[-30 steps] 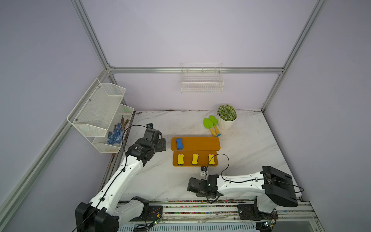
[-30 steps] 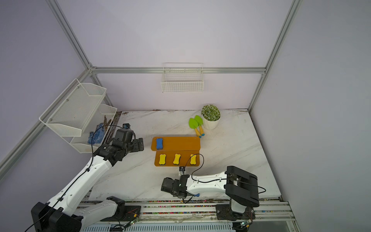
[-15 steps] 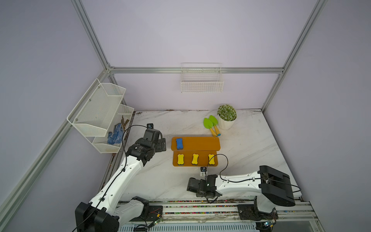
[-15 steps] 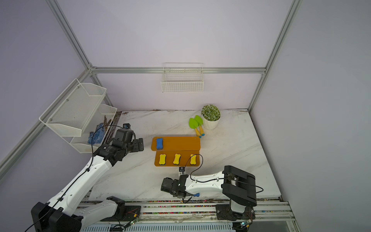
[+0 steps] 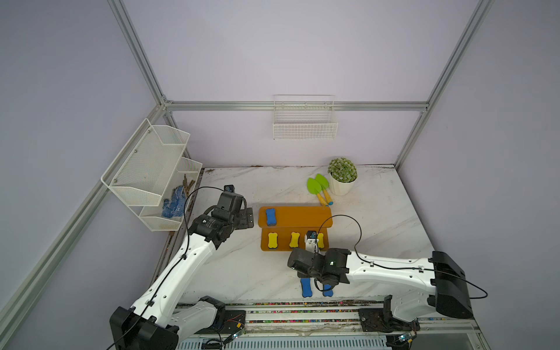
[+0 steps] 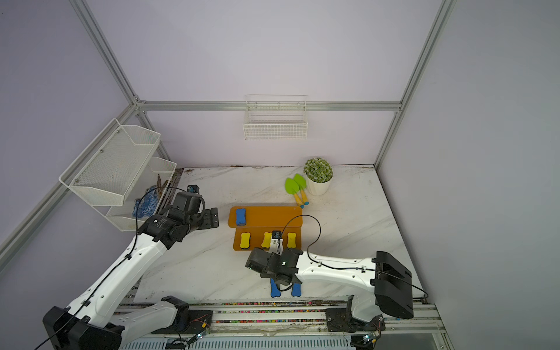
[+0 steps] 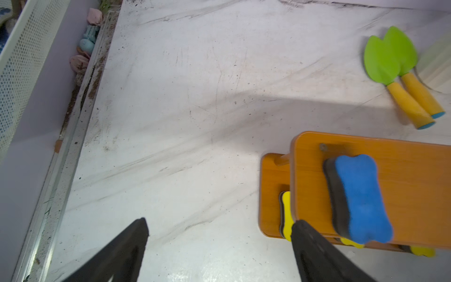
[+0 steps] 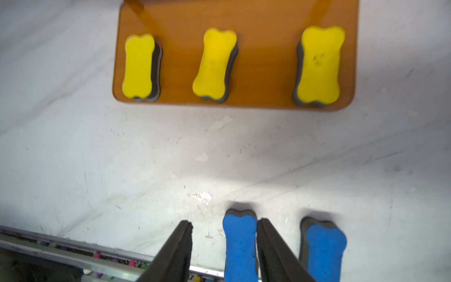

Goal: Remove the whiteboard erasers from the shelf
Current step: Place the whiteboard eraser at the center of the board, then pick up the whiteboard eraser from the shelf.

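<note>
On the orange-brown two-step shelf point(image 5: 303, 215), I find one blue bone-shaped foam eraser point(image 5: 270, 216) lengthwise front-to-back, nearest my wide-open left gripper point(image 5: 249, 217).

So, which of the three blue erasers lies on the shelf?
The blue eraser on the upper step of the shelf; the other two lie on the table near its front edge.

No text can be read anywhere. A white marking point(image 6: 159, 222) sits on the dark wrist joint of the left arm point(image 6: 145, 251) (too small to read), near the shelf point(image 6: 272, 215).
</note>
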{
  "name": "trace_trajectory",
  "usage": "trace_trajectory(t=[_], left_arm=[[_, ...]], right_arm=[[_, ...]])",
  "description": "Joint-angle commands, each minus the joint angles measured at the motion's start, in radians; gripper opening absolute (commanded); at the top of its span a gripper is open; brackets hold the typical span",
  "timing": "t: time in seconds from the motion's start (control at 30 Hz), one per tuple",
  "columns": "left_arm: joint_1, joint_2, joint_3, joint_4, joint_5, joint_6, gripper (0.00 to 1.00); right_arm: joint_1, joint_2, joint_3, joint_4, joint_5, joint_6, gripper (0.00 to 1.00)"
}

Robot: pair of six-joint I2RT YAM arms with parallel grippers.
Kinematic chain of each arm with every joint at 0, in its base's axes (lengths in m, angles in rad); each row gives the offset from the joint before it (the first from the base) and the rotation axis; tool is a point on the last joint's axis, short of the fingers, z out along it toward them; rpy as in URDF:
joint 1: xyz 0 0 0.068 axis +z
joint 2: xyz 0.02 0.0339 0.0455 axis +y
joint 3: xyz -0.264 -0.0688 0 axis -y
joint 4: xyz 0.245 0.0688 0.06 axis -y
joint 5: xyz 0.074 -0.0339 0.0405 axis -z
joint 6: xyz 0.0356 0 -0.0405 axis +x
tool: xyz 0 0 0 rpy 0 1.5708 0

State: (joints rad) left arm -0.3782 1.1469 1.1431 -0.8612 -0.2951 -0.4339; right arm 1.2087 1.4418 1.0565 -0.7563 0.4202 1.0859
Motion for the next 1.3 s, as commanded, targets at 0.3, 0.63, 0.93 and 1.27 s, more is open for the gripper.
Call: trace_trajectory(t=[0.3, 0.63, 0.93, 1.27], left_arm=[[-0.24, 0.337, 0.375, -0.222, 0.009, -0.249, 0.84], [-0.268, 0.499, 0.454, -0.272, 0.021, -0.296, 0.77], [-0.265, 0.571, 0.508, -0.327, -0.072, -0.296, 0.72], [-0.252, 0.626, 0.539, -0.334, -0.1, -0.289, 0.56]], right_arm=[[-0.419, -0.329, -0.251, 0.237, 0.033, -0.396, 0.48], [-0.611, -0.337, -0.328, 0.346, -0.143, -0.506, 0.48], [-0.632, -0.325, -0.337, 0.371, -0.196, -0.507, 0.47], [-0.632, -0.314, -0.319, 0.352, -0.221, -0.498, 0.46]])
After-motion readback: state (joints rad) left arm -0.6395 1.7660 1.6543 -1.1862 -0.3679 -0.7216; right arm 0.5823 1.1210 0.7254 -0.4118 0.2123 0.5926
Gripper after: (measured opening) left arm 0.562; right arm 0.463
